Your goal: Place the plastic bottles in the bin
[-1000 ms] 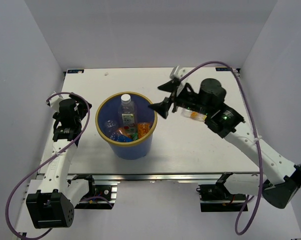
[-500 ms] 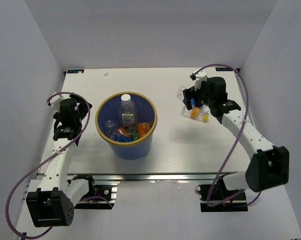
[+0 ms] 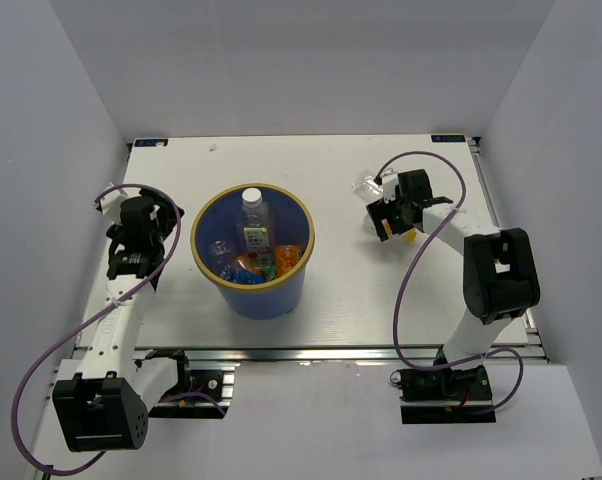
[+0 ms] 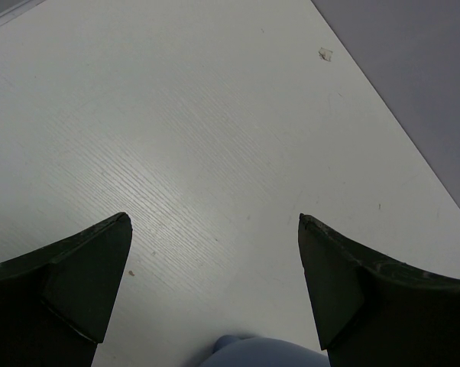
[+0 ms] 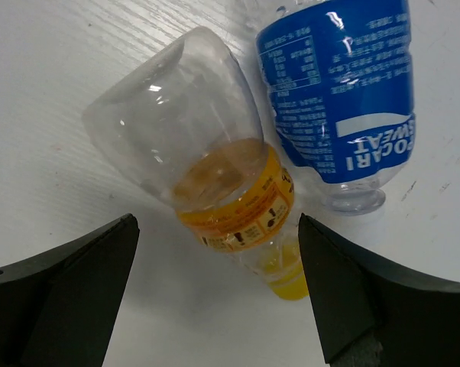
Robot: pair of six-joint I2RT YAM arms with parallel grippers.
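Right gripper [image 5: 215, 229] lowered over orange-label bottle [image 5: 234, 210]; left gripper [image 4: 215, 222] unmoved

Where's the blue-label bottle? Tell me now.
Right wrist view, upper right: the blue-label bottle lies on the table beside the orange-label bottle, beneath the right gripper, jaws open, right of the bin.

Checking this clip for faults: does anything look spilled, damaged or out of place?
Nothing spilled or broken. An orange-labelled bottle, cap on and empty, and a blue-labelled bottle beside it lie on their sides on the table, outside the bin.
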